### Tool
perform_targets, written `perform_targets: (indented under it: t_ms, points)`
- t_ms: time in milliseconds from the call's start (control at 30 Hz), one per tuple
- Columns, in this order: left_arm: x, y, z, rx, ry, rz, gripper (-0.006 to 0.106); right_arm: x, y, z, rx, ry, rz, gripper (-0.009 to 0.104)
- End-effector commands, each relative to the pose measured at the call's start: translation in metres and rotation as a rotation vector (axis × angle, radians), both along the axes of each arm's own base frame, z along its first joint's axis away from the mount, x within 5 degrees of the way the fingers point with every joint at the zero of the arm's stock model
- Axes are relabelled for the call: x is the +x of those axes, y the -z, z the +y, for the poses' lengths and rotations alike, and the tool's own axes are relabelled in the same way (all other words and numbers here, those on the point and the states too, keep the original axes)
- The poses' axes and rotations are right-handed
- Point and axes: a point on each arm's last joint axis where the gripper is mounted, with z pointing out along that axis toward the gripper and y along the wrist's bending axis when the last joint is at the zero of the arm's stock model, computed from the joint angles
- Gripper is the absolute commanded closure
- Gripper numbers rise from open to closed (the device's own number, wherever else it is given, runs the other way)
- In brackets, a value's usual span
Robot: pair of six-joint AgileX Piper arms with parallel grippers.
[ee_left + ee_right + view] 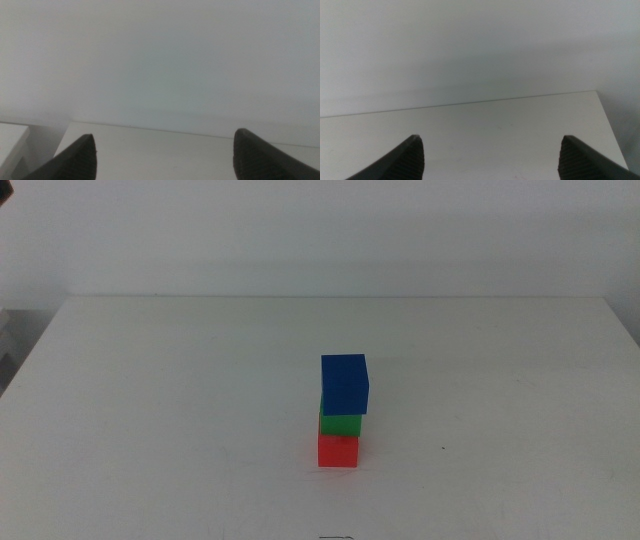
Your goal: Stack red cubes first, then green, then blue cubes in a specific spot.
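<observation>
While only the tip of one arm reaches into the middle view, that view alone shows the three cubes, standing as one column on the white table [150, 410] a little right of centre and towards the near edge. Nearest the table, the red cube [338, 451] sits flat on the tabletop, its front face squarely towards the camera. On top of it rests the green cube [340, 423], of which only a narrow band shows between its neighbours. Highest, the blue cube [344, 384] rests on the green one, turned slightly and shifted a touch to the right, so that its right edge overhangs the cubes below. Bare tabletop lies all round the column, and beyond the far edge of the table rises a plain pale wall [320, 230]. Neither wrist view shows any cube. From the left wrist camera, the left gripper [165, 157] shows its two dark jaws spread wide apart with nothing between them, over a strip of white table near a corner, with the wall behind. From the right wrist camera, the right gripper [492, 157] likewise has its jaws wide apart and holds nothing; past them the tabletop runs to its far edge and a corner, and the same pale wall stands behind
</observation>
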Motion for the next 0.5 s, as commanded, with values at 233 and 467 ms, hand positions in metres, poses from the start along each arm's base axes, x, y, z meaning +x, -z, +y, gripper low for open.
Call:
perform_targets:
  t_ms: [233,467]
  points:
    - [-0.025,0.0,0.0,-0.018,0.011,-0.139,0.007,-0.028,0.0,-0.005,-0.044,0.028,-0.182,0.012]
    - [-0.066,0.047,0.003,-0.018,0.012,-0.139,0.007,-0.064,0.063,-0.007,-0.041,0.043,-0.247,0.012]
